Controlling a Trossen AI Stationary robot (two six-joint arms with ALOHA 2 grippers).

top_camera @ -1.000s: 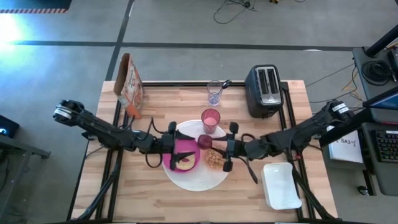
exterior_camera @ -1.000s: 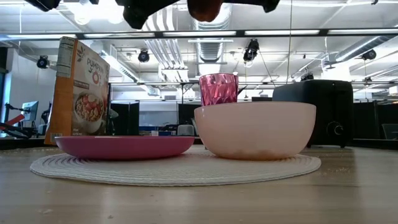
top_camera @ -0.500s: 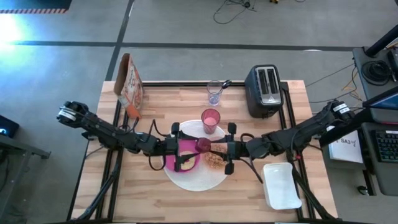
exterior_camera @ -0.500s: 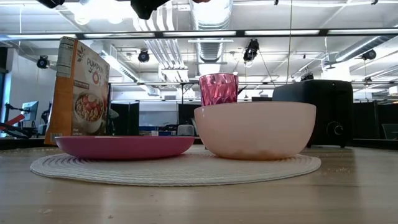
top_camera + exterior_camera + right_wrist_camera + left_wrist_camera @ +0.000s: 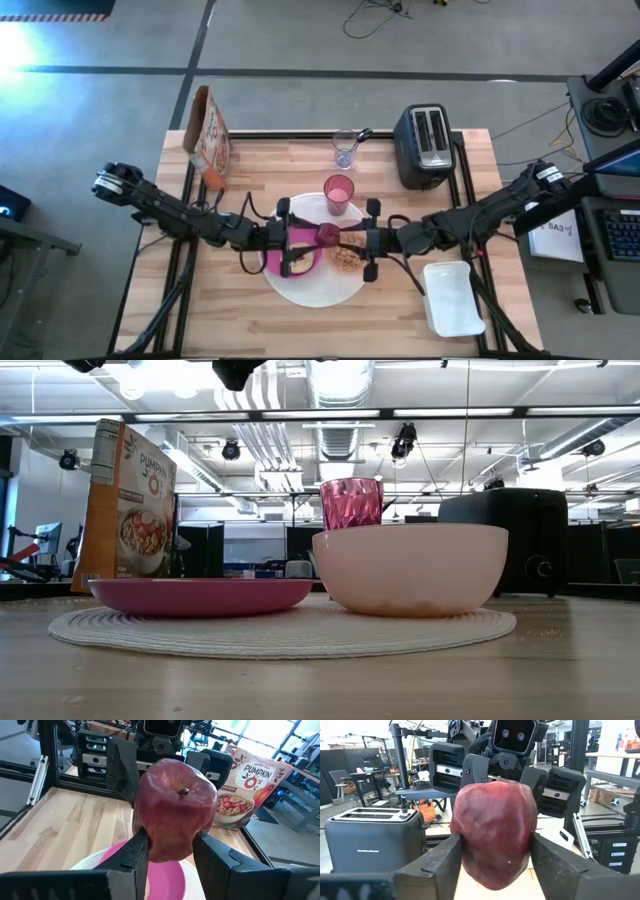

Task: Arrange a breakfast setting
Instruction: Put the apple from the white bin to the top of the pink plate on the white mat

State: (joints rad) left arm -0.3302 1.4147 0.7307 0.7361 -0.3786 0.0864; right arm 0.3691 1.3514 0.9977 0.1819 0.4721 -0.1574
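Two dark robot arms meet over the middle of a pale wooden table point(image 5: 250, 320), both gripping one glossy dark-red apple point(image 5: 327, 233) held in the air above the setting. In the left wrist view, the left gripper point(image 5: 495, 855) has its two fingers pressed against the apple's sides; in the right wrist view, the right gripper point(image 5: 170, 851) clamps the same fruit from the opposite side. Below sits one large white round woven placemat point(image 5: 315, 285) carrying one magenta plate point(image 5: 290, 262) and one pale peach bowl point(image 5: 410, 567) side by side, with one round bagel point(image 5: 346, 256) seen from above at the bowl's spot. One pink faceted tumbler point(image 5: 339, 192) stands just behind them. Farther back stand one clear glass point(image 5: 345, 150), one black two-slot toaster point(image 5: 427, 146) and one orange pumpkin cereal box point(image 5: 208, 135). One white rectangular tray point(image 5: 452, 298) lies near the right edge.
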